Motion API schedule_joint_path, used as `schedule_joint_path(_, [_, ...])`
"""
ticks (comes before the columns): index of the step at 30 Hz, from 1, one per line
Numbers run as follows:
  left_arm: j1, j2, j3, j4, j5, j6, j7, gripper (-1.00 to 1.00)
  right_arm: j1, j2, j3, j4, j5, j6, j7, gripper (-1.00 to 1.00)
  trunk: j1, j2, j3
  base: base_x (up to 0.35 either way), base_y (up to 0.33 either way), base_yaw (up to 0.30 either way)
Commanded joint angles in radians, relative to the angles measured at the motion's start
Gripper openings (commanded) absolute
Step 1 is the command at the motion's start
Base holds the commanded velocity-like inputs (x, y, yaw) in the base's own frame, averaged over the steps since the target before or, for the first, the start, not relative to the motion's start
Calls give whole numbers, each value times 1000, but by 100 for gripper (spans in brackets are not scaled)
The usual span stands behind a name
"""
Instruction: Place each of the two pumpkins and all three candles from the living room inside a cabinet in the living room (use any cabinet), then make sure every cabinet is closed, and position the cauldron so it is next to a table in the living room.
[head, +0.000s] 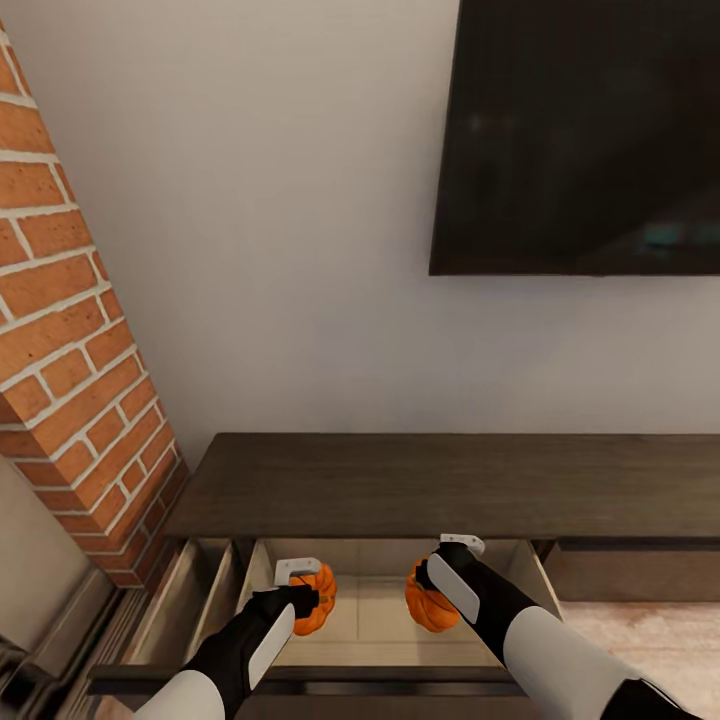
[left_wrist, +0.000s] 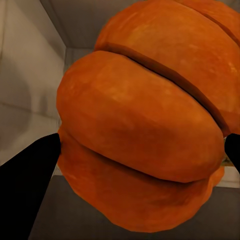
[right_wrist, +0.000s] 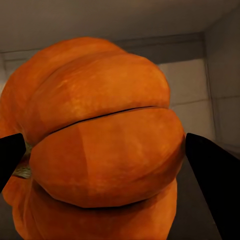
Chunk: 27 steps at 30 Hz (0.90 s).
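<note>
Inside the cabinet's open drawer, the left gripper clamps one pumpkin; the right gripper clamps the other pumpkin, apparently above the drawer floor. No writing legible.

Both pumpkins are bright orange w/ darker rib lines. Grippers, left and right, are black w/ white panels. Cabinet is dark-brown wood grain, drawer inside pale beige. Past them: plain off-white wall, red brick w/ pale mortar, black screen.
</note>
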Motion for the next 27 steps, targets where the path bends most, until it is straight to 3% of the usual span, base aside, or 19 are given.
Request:
schedule_joint_path(1, [-1, 1, -7, -2, 9, 3, 10, -100, -1, -1, 6, -1, -7, 2, -8, -100, 4, -8, -4, 0, 0, 0])
schedule_joint_path(9, [-1, 2, -6, -47, 14, 8, 10, -100, -1, 5, 7, -1, 0, -2, -9, -100, 34, -64, -29, 0, 0, 0])
schedule_joint_path(11, [-5, 1, -6, -75, 17, 47, 12, -100, -1, 6, 7, -1, 1, -5, -9, -100, 42, -78, -35, 0, 0, 0])
schedule_joint_path(14, [-17, 2, -5, -126, 20, 170, 15, -100, -1, 7, 8, -2, 3, -7, -10, -100, 54, -99, -45, 0, 0, 0])
schedule_joint_path(16, [-20, 2, -4, -138, 21, 200, 15, -100, -1, 7, 8, -2, 3, -8, -11, -100, 61, -113, -51, 0, 0, 0])
schedule_joint_path(27, [-22, 2, -3, -145, 21, 223, 17, -100, -1, 0, 8, -2, 4, -24, -12, -100, 103, -190, -86, 0, 0, 0])
